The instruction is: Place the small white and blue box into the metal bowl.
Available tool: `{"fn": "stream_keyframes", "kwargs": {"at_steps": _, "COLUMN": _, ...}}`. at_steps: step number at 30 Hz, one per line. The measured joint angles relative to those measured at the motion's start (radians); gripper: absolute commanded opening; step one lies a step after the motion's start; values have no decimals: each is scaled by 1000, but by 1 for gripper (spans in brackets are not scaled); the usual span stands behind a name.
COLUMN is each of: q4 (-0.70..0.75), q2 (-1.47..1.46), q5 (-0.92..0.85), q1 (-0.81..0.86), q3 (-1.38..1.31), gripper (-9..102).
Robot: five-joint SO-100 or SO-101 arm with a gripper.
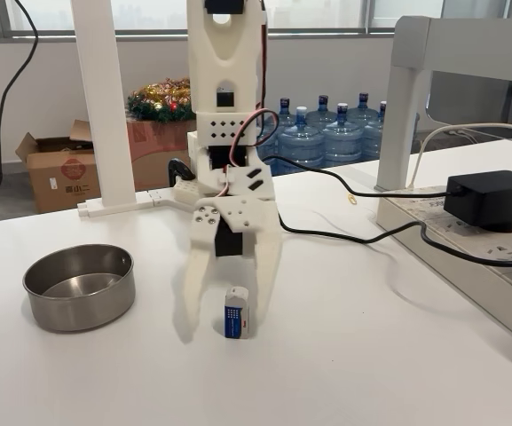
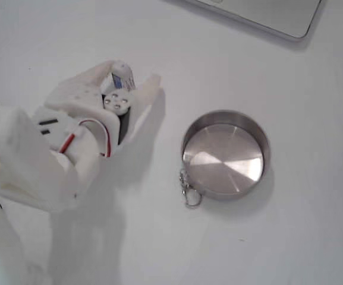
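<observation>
one small white and blue box (image 1: 236,312) is seen upright on the white table (image 1: 371,355), between the spread fingers of the single gripper (image 1: 229,321), which is lowered around it, open, with nothing clamped. one metal bowl (image 1: 79,286) is seen empty, well apart at the left in a fixed view. six water bottles (image 1: 342,133) are shown behind; a keychain (image 2: 189,191) at the bowl's rim is shown from above.

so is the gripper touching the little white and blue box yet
Cannot tell. In a fixed view the gripper straddles the box with open fingers, but the right finger sits too close to show whether there is a gap.
</observation>
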Motion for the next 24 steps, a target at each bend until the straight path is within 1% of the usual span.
{"fn": "stream_keyframes", "kwargs": {"at_steps": 15, "q4": 0, "q2": 0, "q5": 0, "q1": -3, "q3": 0, "gripper": 1}}
{"fn": "stream_keyframes", "kwargs": {"at_steps": 18, "q4": 0, "q2": 0, "q5": 0, "q1": -3, "q3": 0, "gripper": -2}}
{"fn": "stream_keyframes", "kwargs": {"at_steps": 24, "q4": 0, "q2": 0, "q5": 0, "q1": -3, "q3": 0, "gripper": -3}}
